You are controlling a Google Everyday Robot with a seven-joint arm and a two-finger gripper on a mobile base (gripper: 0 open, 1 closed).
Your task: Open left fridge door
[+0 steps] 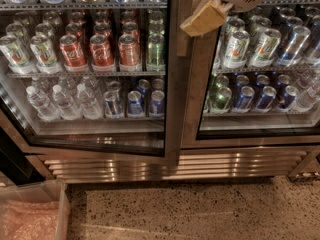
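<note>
Below the left fridge door you have a clear bin on the speckled floor. The door fills the left of the view, its bottom edge slanting off the steel grille. At its upper right the gripper sits against the steel frame between the doors -- you cannot tell how far open it is.

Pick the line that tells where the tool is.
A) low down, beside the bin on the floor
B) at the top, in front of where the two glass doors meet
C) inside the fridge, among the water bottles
B: the tool hangs at the top of the view, where the left fridge door meets the right door, far above the floor.
</note>
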